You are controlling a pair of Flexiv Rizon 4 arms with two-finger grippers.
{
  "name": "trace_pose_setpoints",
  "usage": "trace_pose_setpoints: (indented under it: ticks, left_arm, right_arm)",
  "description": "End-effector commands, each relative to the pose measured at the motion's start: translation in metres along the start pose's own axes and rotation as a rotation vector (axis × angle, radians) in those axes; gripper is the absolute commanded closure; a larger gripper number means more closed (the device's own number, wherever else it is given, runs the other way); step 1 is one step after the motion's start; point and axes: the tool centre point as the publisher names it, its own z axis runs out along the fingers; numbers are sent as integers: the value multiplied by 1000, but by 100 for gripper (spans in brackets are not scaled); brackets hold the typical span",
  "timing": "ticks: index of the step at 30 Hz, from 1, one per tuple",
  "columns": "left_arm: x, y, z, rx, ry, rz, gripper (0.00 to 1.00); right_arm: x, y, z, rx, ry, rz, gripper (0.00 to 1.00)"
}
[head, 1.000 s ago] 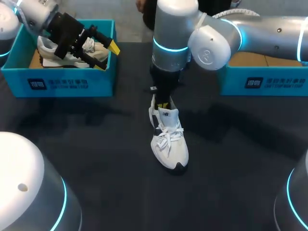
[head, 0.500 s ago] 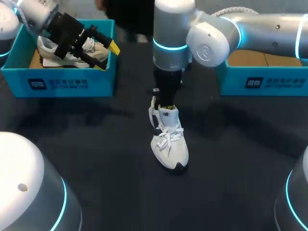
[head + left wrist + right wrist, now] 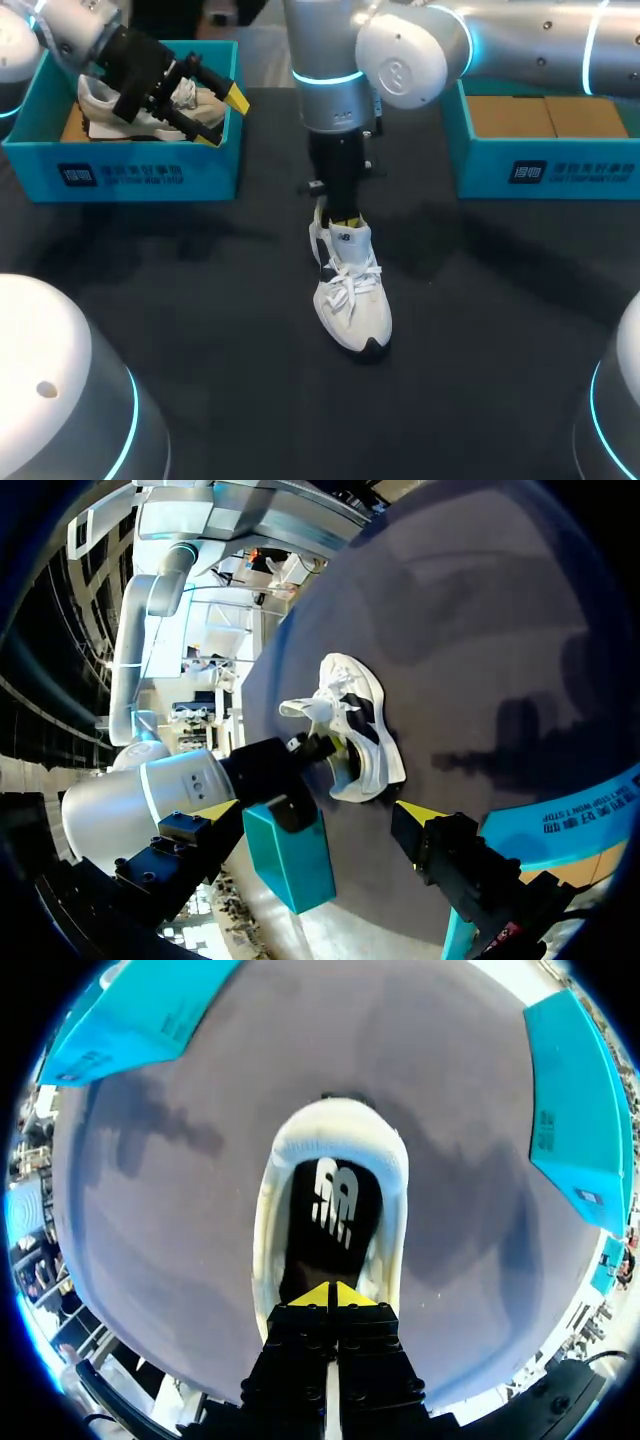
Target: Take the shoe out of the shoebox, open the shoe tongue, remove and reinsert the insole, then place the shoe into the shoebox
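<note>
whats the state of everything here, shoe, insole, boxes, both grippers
shoe on table: upright on its sole, laced, outside both boxes
insole: lying inside the shoe
left shoebox: open, another shoe inside
right shoebox: open, brown floor showing
left gripper: open, over the left shoebox, holding nothing
right gripper: shut, tips at the shoe's heel opening

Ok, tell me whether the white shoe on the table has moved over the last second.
No. The white shoe keeps its place and heading relative to the left shoebox; the right gripper stays at its heel opening.
</note>
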Motion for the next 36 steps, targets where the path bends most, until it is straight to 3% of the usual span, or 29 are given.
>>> trace_pose_setpoints:
  ticks: [1, 6, 8, 10, 12, 13, 31, 36]
  left_arm:
    - [-1, -1, 0, -1, 4, 0, 0]
    - [-1, -1, 0, -1, 4, 0, 0]
    - [-1, -1, 0, -1, 4, 0, 0]
    - [-1, -1, 0, -1, 4, 0, 0]
    - [-1, -1, 0, -1, 4, 0, 0]
    - [-1, -1, 0, -1, 4, 0, 0]
    - [-1, -1, 0, -1, 4, 0, 0]
    - [-1, -1, 0, -1, 4, 0, 0]
  right_arm:
    - [-1, -5, 1, 15, -2, 15, 100]
    - [-3, -11, 2, 40, 6, 39, 100]
    - [-4, -11, 3, 45, 10, 40, 71]
    - [-4, -12, 3, 48, 11, 42, 52]
    - [-5, -13, 2, 50, 14, 47, 13]
    - [-5, -13, 2, 50, 15, 48, 0]
    - [6, -15, -6, 48, 21, 34, 0]
    - [4, -19, -9, 75, 7, 89, 0]
